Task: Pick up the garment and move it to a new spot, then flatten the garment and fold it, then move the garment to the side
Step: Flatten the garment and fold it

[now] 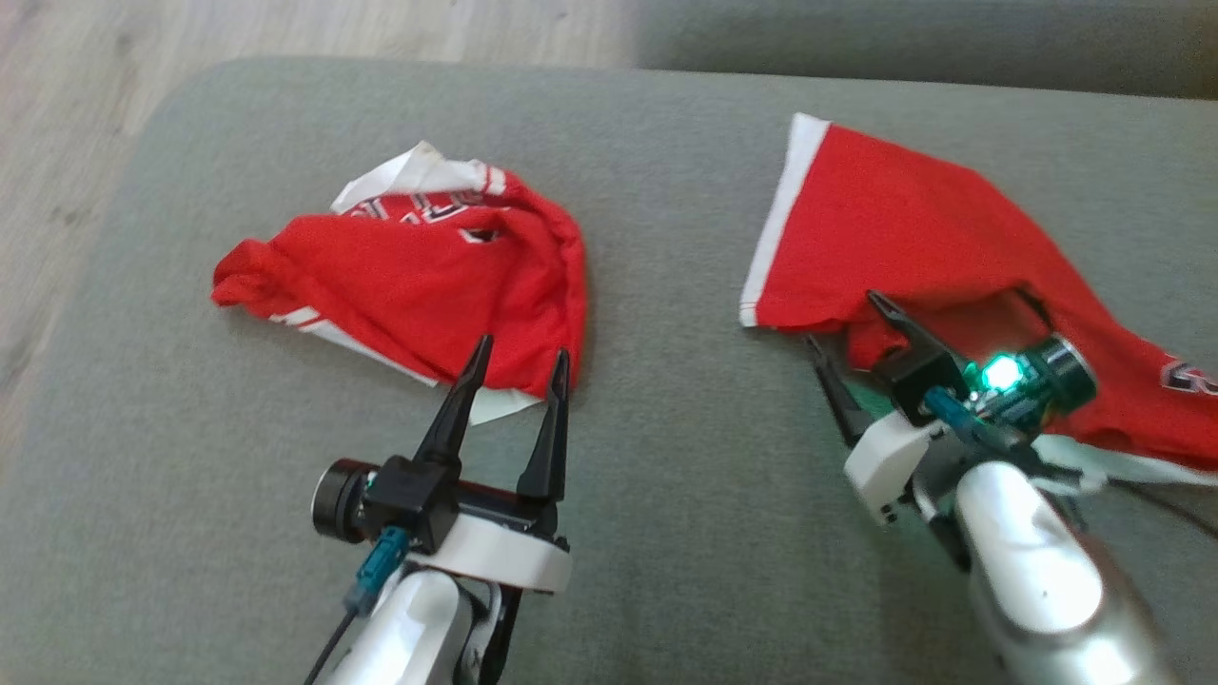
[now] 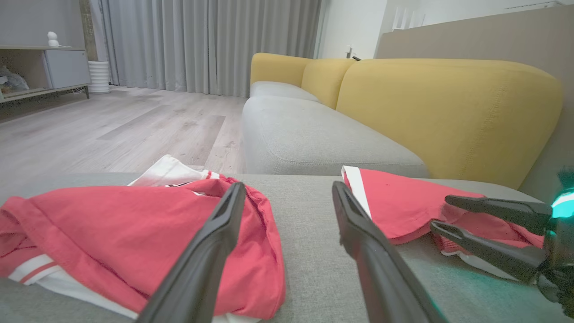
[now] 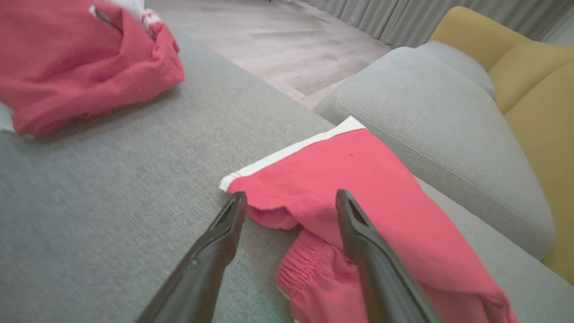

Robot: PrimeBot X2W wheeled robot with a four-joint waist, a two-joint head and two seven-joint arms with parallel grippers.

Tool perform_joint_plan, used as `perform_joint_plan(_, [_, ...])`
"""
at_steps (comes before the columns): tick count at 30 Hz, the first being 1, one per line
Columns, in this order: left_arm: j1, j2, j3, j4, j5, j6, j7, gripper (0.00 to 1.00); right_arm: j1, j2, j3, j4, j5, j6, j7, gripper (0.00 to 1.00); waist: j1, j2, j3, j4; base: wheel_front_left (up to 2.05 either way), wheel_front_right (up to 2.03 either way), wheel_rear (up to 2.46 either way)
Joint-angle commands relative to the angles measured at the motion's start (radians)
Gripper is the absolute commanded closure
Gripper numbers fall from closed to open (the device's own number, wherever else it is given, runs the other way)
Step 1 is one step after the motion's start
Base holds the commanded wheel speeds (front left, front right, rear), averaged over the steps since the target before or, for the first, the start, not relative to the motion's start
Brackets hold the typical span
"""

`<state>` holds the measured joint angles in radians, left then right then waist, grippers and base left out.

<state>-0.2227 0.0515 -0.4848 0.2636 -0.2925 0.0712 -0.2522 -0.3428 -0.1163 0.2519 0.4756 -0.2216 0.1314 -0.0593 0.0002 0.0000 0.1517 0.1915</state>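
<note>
A red garment (image 1: pixel 904 228) with a white trim band lies partly spread on the right of the grey cushion (image 1: pixel 666 428). My right gripper (image 1: pixel 841 317) is open at its near edge. In the right wrist view, one finger rests over the red cloth (image 3: pixel 358 179) and the other over bare cushion, with the right gripper (image 3: pixel 291 193) straddling a fold. A second red garment (image 1: pixel 409 285) with white parts lies crumpled on the left. My left gripper (image 1: pixel 525 345) stands open at its near right corner, holding nothing; in the left wrist view the left gripper (image 2: pixel 288 185) points past that heap (image 2: pixel 112 229).
The cushion's rounded left edge drops to a pale wooden floor (image 1: pixel 57 143). Beyond the cushion sits a grey sofa seat (image 2: pixel 314 139) with yellow backrests (image 2: pixel 448 112). Bare cushion lies between the two garments and in front of them.
</note>
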Motion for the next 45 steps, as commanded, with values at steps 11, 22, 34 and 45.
perform_joint_plan(11, [-0.064,-0.001,-0.006,-0.040,-0.036,0.026,-0.010,0.00,-0.130,-0.021,-0.007,0.121,-0.155,-0.001,0.031,1.00,-0.0002,0.0000,0.048,0.069,0.00,0.00,0.00])
perform_joint_plan(22, [-0.047,-0.001,0.009,-0.024,-0.023,0.025,-0.010,0.00,-0.190,0.032,-0.140,0.134,-0.025,-0.001,-0.039,1.00,-0.0002,0.0000,0.005,0.038,0.00,0.00,0.00])
perform_joint_plan(34, [-0.059,-0.001,-0.015,-0.030,-0.017,0.012,-0.010,0.00,-0.412,-0.046,-0.466,0.128,0.312,-0.001,0.130,1.00,-0.0002,0.0000,0.049,0.062,0.00,0.00,0.00])
perform_joint_plan(45, [-0.097,-0.001,-0.036,-0.042,-0.038,0.025,-0.010,0.00,-0.625,-0.298,-0.828,0.316,0.146,-0.001,0.130,0.00,-0.0002,0.0000,0.126,0.129,0.00,0.00,0.00])
